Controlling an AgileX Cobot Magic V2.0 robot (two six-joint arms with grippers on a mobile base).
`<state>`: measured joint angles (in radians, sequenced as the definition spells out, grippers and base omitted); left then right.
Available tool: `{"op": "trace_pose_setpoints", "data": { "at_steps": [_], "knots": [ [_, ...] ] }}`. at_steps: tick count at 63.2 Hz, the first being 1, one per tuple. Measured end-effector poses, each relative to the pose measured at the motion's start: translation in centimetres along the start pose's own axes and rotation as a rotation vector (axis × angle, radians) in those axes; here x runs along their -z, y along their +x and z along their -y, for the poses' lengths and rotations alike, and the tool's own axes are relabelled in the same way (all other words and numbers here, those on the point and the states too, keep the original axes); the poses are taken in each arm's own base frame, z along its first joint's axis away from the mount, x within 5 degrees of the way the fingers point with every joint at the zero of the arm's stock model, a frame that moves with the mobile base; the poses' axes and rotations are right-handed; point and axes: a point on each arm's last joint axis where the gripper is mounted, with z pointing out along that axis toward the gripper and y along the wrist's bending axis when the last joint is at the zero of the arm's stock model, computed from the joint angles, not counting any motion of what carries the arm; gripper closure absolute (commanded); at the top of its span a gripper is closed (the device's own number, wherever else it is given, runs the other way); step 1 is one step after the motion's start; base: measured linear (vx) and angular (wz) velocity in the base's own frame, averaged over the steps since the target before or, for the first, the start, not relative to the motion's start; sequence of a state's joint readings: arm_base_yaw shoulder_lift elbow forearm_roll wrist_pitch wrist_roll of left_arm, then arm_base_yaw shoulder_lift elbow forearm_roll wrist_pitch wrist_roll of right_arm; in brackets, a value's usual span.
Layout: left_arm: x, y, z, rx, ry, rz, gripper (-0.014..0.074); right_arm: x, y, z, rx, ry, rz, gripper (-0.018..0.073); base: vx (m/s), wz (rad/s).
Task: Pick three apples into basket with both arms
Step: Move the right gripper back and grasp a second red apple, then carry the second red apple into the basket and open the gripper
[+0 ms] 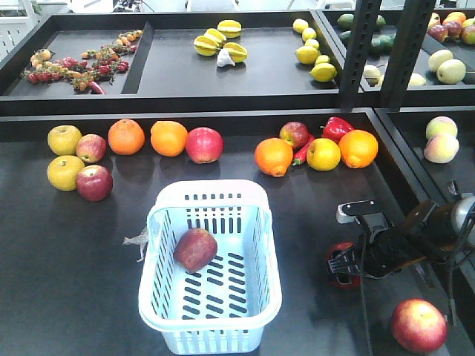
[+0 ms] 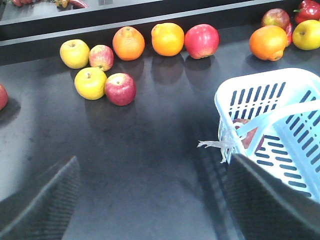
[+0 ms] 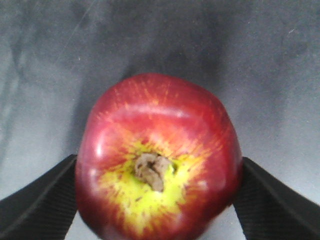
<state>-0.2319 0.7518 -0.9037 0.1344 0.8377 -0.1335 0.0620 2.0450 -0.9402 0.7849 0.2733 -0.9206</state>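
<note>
Right pincer [image 3: 158, 165] pinches a dark red apple [image 3: 150, 125]. Basket [image 1: 159, 216] sits just left of it, second apple [image 1: 195, 250] inside. Left pincer [image 2: 155, 157] is spread, basket at its right.

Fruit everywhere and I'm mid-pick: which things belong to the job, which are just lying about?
Job: basket; apple inside it; gripped apple in right gripper; loose red apple front right, likely third.
Lying about: oranges; yellow apples; red pepper; lemons.
</note>
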Motion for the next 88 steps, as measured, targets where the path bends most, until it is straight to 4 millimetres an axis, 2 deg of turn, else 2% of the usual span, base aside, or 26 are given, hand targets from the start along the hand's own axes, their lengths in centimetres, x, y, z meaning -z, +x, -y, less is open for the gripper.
{"op": "trace_pose_setpoints", "data": {
  "at_steps": [9, 16, 33, 51, 61, 71, 80, 88],
  "knots": [
    [0.0, 0.0, 0.0, 0.0, 0.0, 0.0, 0.0016, 0.7, -0.2, -0.3, -0.001, -0.02, 0.003, 0.022, 0.0, 0.0],
    [0.0, 0.0, 0.0, 0.0, 0.0, 0.0, 0.0016, 2.2, -0.9, -0.6, -0.001, -0.03, 0.038, 0.022, 0.0, 0.0],
    [0.0, 0.0, 0.0, 0.0, 0.0, 0.0, 0.0016, 9.0, -2.5, -2.7, 0.015, -0.12, 0.14, 0.022, 0.0, 0.0],
    [0.0, 0.0, 0.0, 0.0, 0.0, 0.0, 0.0016, 15.7, -1.7, -5.1, 0.116, -0.232, 0.156, 0.022, 0.0, 0.0],
    [0.0, 0.0, 0.0, 0.0, 0.0, 0.0, 0.0016, 18.6, -0.8, -6.7, 0.188, -0.276, 0.165, 0.022, 0.0, 0.0],
    [0.0, 0.0, 0.0, 0.0, 0.0, 0.0, 0.0016, 19.6, -0.3, -10.8, 0.346, -0.334, 0.173, 0.022, 0.0, 0.0],
    [0.0, 0.0, 0.0, 0.0, 0.0, 0.0, 0.0016, 18.9, 0.1, -15.0, 0.479, -0.376, 0.184, 0.022, 0.0, 0.0],
    [0.0, 0.0, 0.0, 0.0, 0.0, 0.0, 0.0016, 17.9, -0.3, -17.5, 0.53, -0.353, 0.253, 0.0219, 0.0, 0.0]
  ]
}}
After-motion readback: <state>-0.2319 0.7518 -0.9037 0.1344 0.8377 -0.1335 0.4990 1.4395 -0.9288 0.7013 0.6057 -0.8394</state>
